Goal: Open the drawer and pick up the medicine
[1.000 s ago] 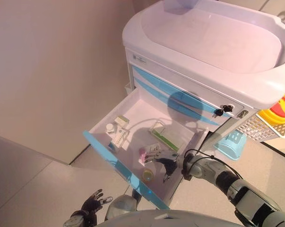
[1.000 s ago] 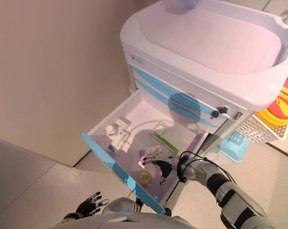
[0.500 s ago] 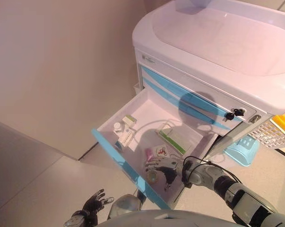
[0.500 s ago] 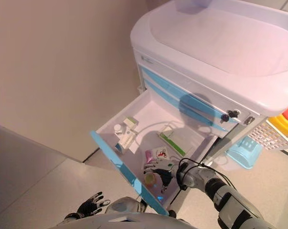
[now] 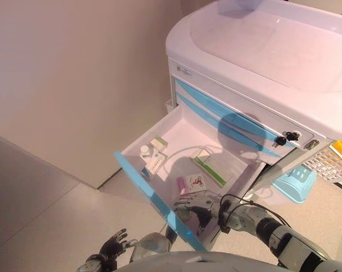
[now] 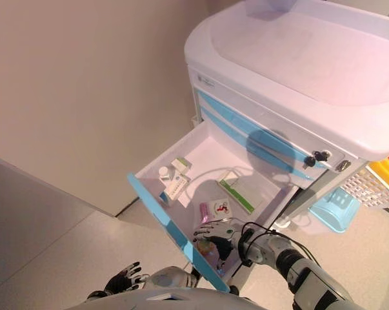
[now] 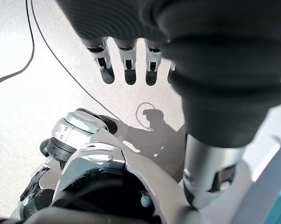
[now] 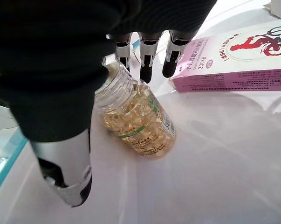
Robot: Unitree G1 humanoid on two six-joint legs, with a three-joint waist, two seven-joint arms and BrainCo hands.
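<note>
The cart's lower drawer [image 5: 143, 182], white with a blue front, stands pulled out. A clear bottle of yellow capsules [image 8: 136, 122] stands upright on the drawer floor near the front. My right hand [image 5: 194, 203] is in the drawer right over it. The fingers [image 8: 145, 60] are straight above the bottle and the thumb [image 8: 68, 163] stands apart beside it, not closed on it. A pink-and-white medicine box [image 5: 191, 183] lies just behind the hand. My left hand [image 5: 112, 248] hangs low by the floor, open and empty.
The drawer also holds a small white bottle [image 5: 144, 151], green-and-white boxes [image 5: 156, 161] and a flat green-edged box [image 5: 212, 168]. The white cart [image 5: 261, 51] has keys [image 5: 290, 136] in its lock. A light blue basket [image 5: 295, 184] and a wire basket [image 5: 329, 164] are at its right.
The camera has shifted. My right hand has moved from beside the pink box toward the drawer's front and now sits over the capsule bottle. The left hand has stayed low.
</note>
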